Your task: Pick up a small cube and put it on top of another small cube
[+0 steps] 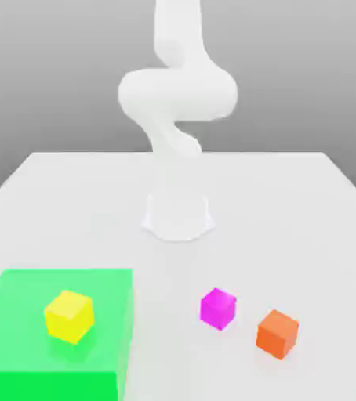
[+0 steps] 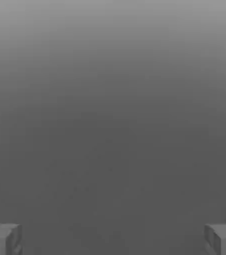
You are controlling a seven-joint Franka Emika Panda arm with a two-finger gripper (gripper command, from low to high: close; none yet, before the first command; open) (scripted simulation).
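Note:
Two small cubes lie on the white table [image 1: 291,204]. A yellow cube [image 1: 69,316] sits on a flat green block [image 1: 24,345] at the exterior view's left. A magenta cube [image 1: 217,308] rests on the table right of the middle, and an orange cube [image 1: 277,333] stands just to its right, apart from it. In the hand view my gripper [image 2: 113,239] is open, its two grey fingertips [image 2: 3,239] far apart with nothing between them, facing plain grey background. The white arm [image 1: 177,94] rises from its base, folded high above the table.
The arm's round base [image 1: 178,215] stands mid-table behind the cubes. The green block fills the front corner at the exterior view's left. Bare table surface lies between the block and the magenta cube.

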